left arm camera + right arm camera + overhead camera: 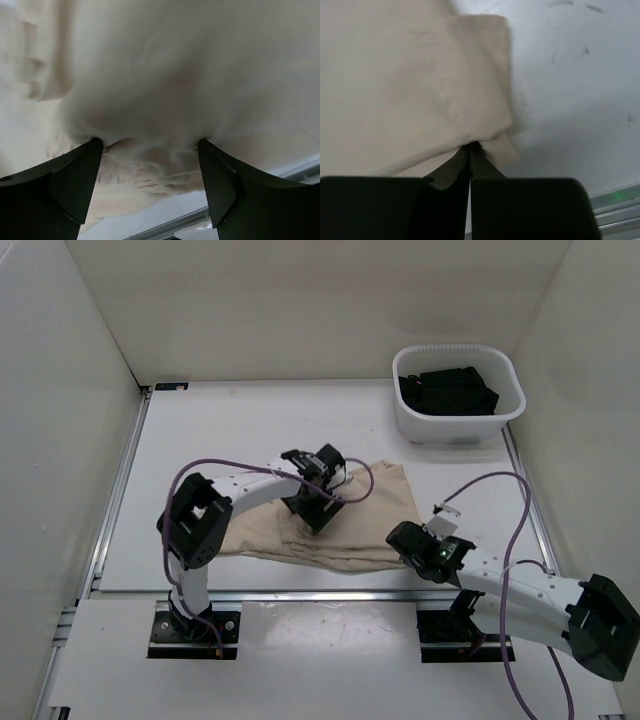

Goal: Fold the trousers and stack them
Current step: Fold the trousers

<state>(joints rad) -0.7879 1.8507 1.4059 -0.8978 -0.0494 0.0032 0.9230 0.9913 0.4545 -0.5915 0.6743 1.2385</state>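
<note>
The beige trousers (375, 495) lie partly folded and rumpled across the middle of the white table. My left gripper (317, 517) is over their middle. In the left wrist view it (150, 143) is open, with both fingertips (95, 147) pressed into the cloth (175, 75) and the gathered waistband showing between them. My right gripper (404, 541) is at the near right corner of the trousers. In the right wrist view it (471, 146) is shut on the edge of a folded cloth layer (395, 85).
A white bin (508, 412) holding black folded garments (450, 390) stands at the back right. White walls enclose the table on three sides. A metal rail (165, 227) runs along the near table edge. Bare table (570, 75) lies right of the cloth.
</note>
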